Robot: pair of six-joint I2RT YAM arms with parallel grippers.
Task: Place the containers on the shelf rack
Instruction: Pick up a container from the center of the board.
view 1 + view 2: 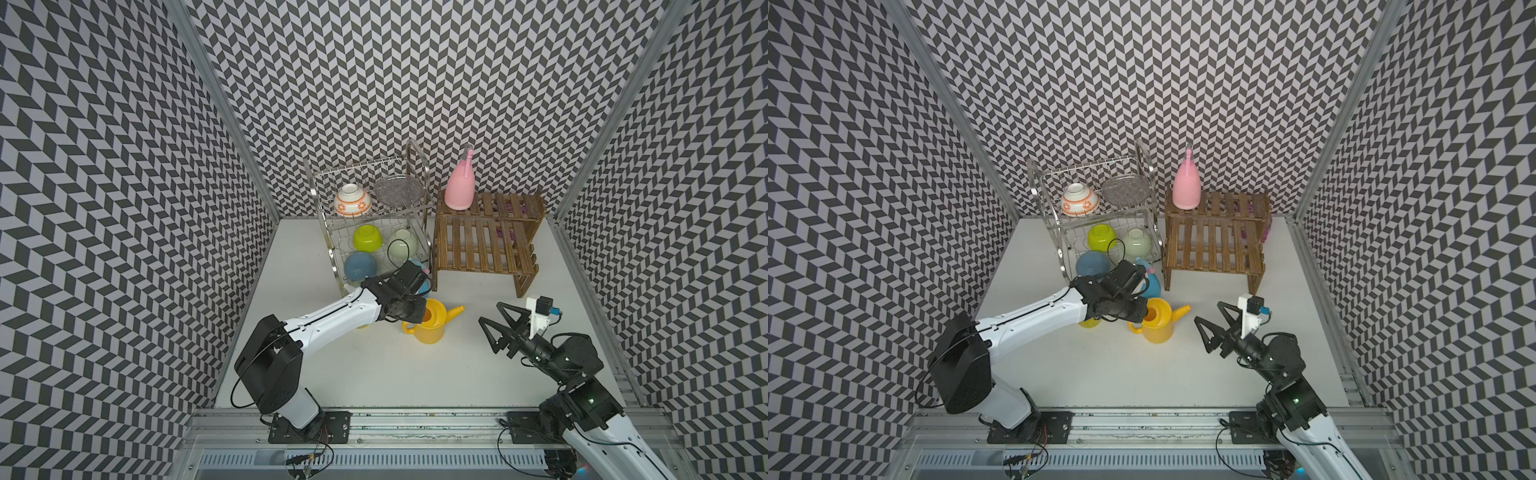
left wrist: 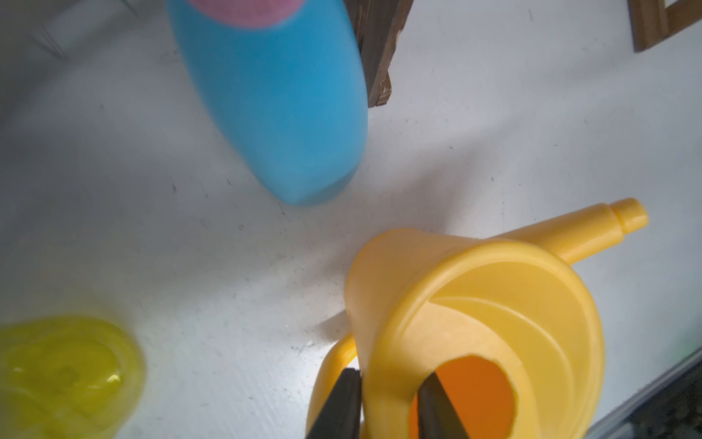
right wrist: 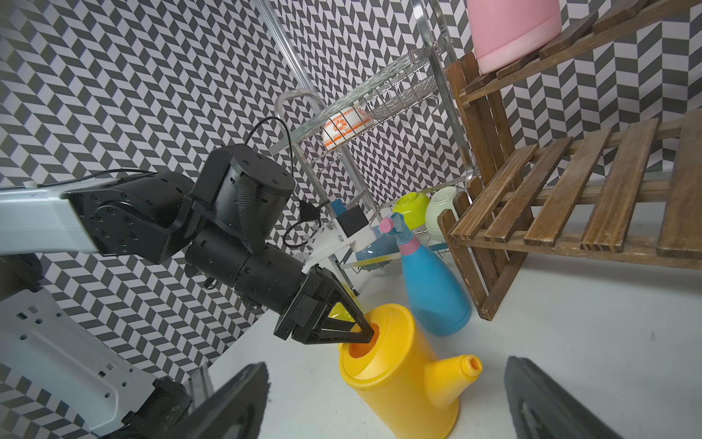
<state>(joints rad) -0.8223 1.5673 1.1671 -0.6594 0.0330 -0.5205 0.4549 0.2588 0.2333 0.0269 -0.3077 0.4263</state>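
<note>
Two fingers of the left gripper (image 2: pixel 389 376) pinch the rim of the watering can (image 3: pixel 410 384), one inside its hole; the can stands on the table (image 1: pixel 415 374). The right gripper (image 1: pixel 489 312) gapes empty. The left arm (image 1: pixel 332 316) hides most of the blue bottle (image 1: pixel 1153 284) and yellow bottle (image 1: pixel 1089 323). The pink bottle (image 1: pixel 459 189) tops the rack (image 1: pixel 478 245).

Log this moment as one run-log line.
left gripper: astride watering can rim, grip unclear | right gripper: open, empty | shelf rack: pink bottle on top step | unplaced: blue bottle, yellow bottle
</note>
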